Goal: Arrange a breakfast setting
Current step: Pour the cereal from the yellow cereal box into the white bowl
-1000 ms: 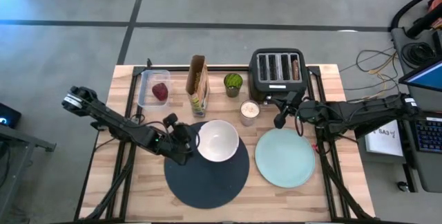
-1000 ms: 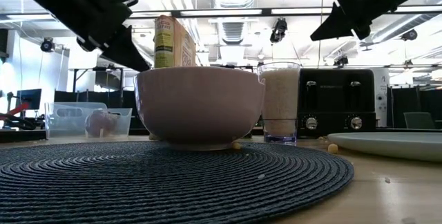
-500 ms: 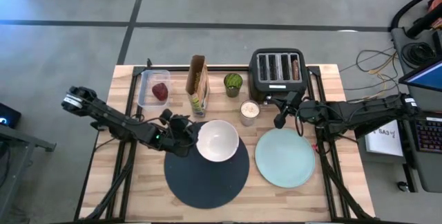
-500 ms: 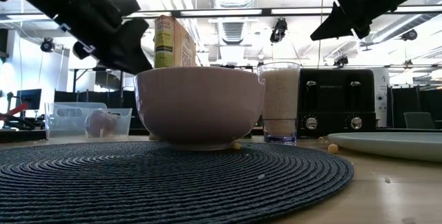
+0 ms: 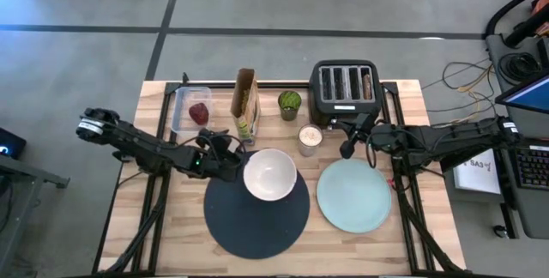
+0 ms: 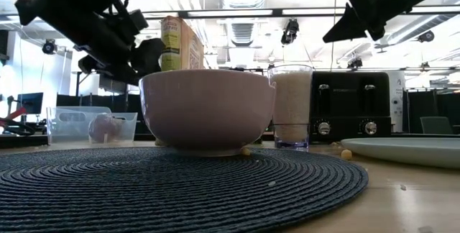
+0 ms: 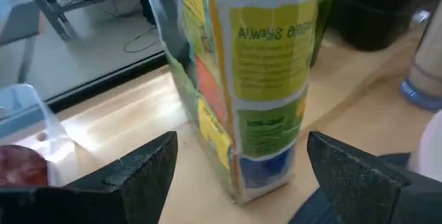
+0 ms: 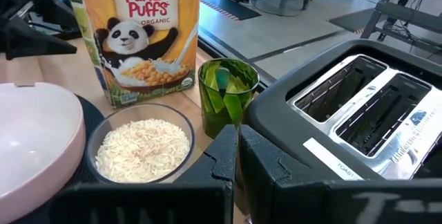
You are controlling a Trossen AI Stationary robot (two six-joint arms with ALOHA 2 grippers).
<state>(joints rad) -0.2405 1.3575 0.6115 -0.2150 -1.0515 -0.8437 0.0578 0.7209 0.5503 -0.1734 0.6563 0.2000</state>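
Note:
The white bowl [image 5: 270, 175] stands upright on the far part of the dark navy round mat [image 5: 257, 218]; in the low view the bowl [image 6: 207, 111] rests on the mat [image 6: 180, 183]. My left gripper [image 5: 230, 156] hovers open just left of the bowl, fingers spread toward the cereal box [image 7: 255, 79], touching nothing. The mint-green plate [image 5: 354, 195] lies right of the mat. My right gripper [image 5: 347, 148] hangs shut above the table between the toaster [image 5: 345, 87] and the plate. The dark red food piece [image 5: 199, 113] lies in the clear tub [image 5: 190, 109].
A glass of rice [image 5: 310, 138] and a green cup [image 5: 290, 104] stand behind the bowl, close to the cereal box [image 5: 246, 106]. A brown slice [image 5: 368, 83] sits in the toaster's right slot. Bare wood shows along the near edge beside the mat.
My left gripper has opened at the bowl's left rim and drawn back a little toward the table's far-left, now facing the cereal box. The bowl has stayed in place on the mat. The right arm has kept still.

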